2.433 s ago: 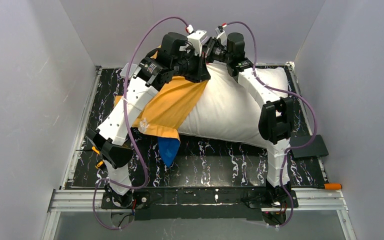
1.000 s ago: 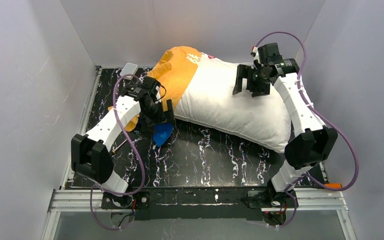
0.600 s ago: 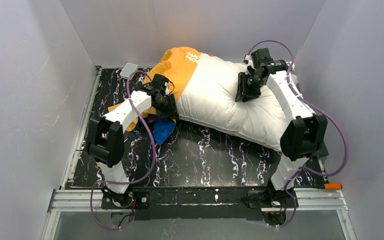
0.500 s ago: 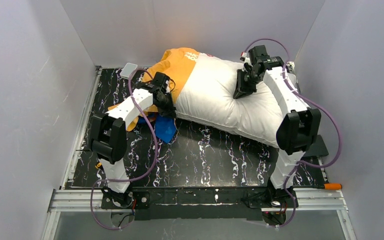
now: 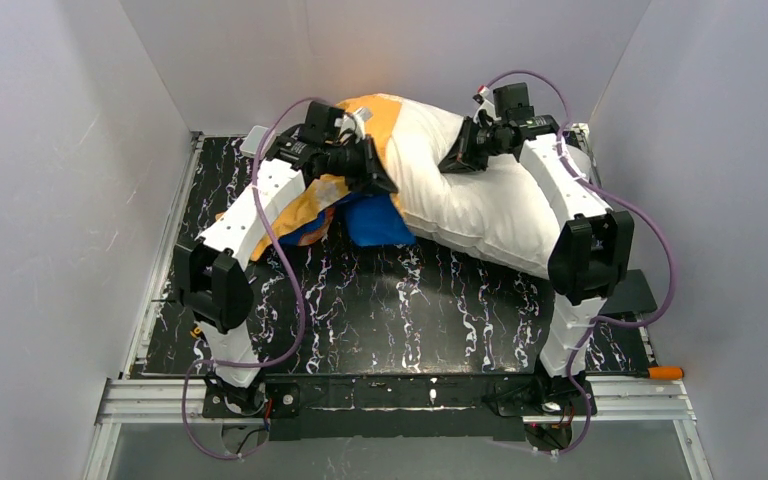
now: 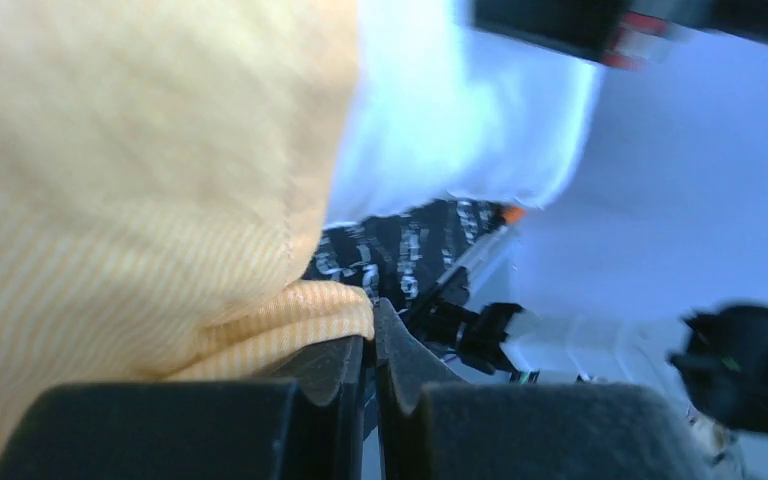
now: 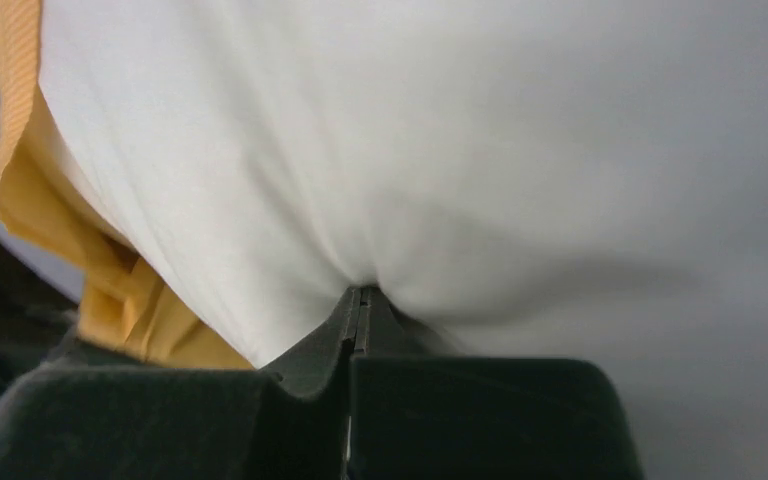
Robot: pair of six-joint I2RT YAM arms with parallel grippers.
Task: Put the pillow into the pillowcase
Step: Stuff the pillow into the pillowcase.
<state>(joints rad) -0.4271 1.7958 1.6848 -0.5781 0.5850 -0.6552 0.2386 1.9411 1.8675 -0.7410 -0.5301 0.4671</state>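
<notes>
Sleeving step, with pillow (image 5: pixel 490 205) at upper centre, its left end inside pillowcase (image 5: pixel 385 110). Pinching orange hem with left pincer (image 6: pixel 370 345), pillow fabric with right pincer (image 7: pixel 360 300). Next, probably: pull hem rightward, push pillow deeper.

black marbled table (image 5: pixel 440 310) | orange-handled tool (image 5: pixel 666 372) front-right | white box (image 5: pixel 255 135) far-left

White pillow (image 5: pixel 480 205) lies bent, orange-blue pillowcase (image 5: pixel 388 118) covering its left end.
</notes>
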